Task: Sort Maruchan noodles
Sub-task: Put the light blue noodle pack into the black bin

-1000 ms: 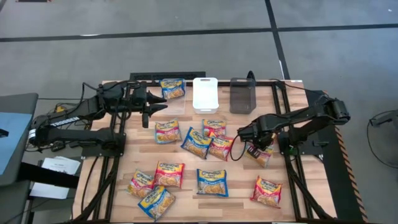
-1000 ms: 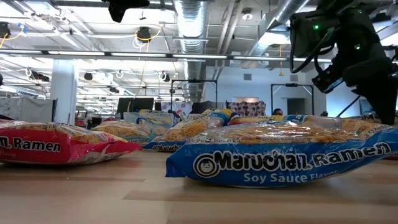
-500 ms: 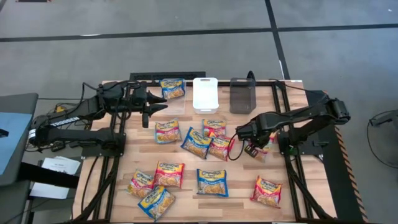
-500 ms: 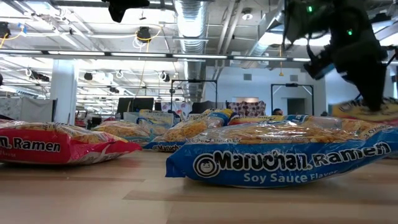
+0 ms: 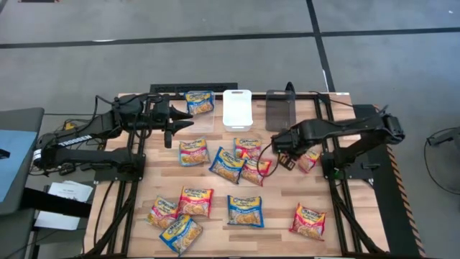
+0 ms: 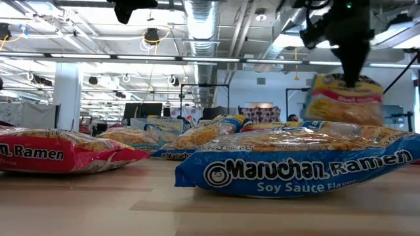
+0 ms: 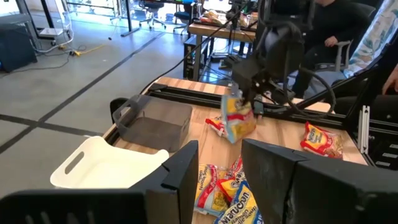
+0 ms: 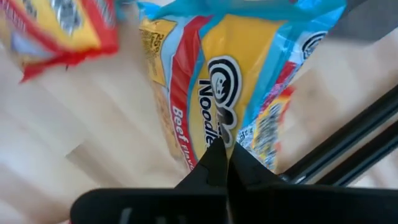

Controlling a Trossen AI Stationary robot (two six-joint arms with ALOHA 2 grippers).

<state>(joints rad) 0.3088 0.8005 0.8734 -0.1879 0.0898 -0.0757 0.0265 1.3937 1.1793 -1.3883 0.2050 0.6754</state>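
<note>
Risen clear of the table since a second ago: a noodle packet, lifted off the boards at the right side and now dangling from the right gripper; swung inward and toward the far edge along with it, that arm; unchanged, everything on the left.

Starting at the left: left gripper parked above the far-left boards near the clear bin, fingers part-way apart around nothing, simply waiting; one packet already lying in that clear bin; next along the far edge, white bin and dark bin, both seemingly without packets; loose packets scattered over the middle and near boards, a cluster at centre just beside the lifted one.

Further right: right gripper clenched tight on the top edge of the packet, hanging upright in the low view, wrapper blue, red and yellow with "Beef" readable in the wrist view.

Step in hand, by the look of it: carry after pick-up, with sorting barely begun. Next move probably calls for travel to whichever bin suits this wrapper, held high enough to clear the rim; release only once squarely over it; dangling corner liable to snag the bin wall.
</note>
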